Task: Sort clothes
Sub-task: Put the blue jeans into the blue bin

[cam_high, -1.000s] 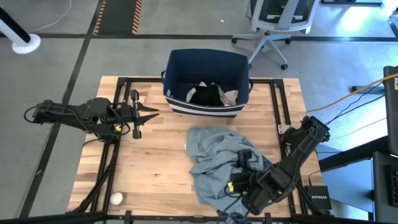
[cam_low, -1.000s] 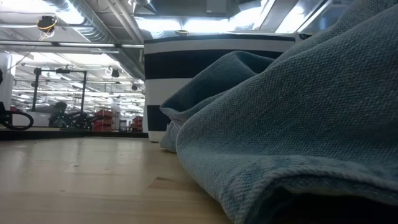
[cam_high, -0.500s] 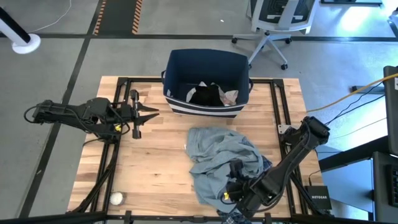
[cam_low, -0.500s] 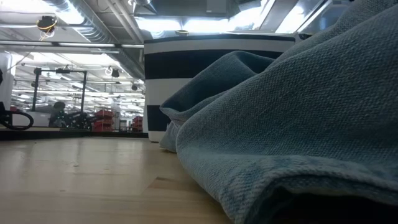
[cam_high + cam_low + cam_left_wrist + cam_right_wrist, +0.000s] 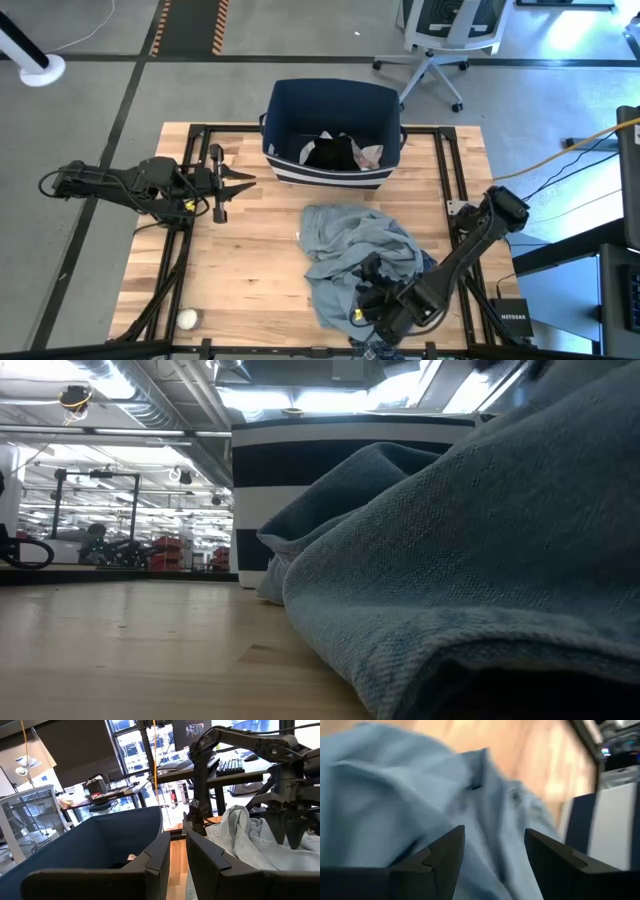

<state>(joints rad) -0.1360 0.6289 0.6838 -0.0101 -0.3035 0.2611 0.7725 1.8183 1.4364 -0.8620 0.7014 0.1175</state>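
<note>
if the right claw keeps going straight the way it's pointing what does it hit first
Most likely the grey-blue denim garment. The right claw, open, looks straight onto that fabric, with the striped navy bin farther beyond. How close the cloth is, I can't tell.

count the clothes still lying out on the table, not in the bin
1 clearly: a grey-blue denim garment crumpled on the table in front of the striped bin, under the right gripper. A plaid scrap at the table's near edge may be another; more could lie beneath.

Two dark jointed arms, yellow wrist markings, black two-finger tools
</note>
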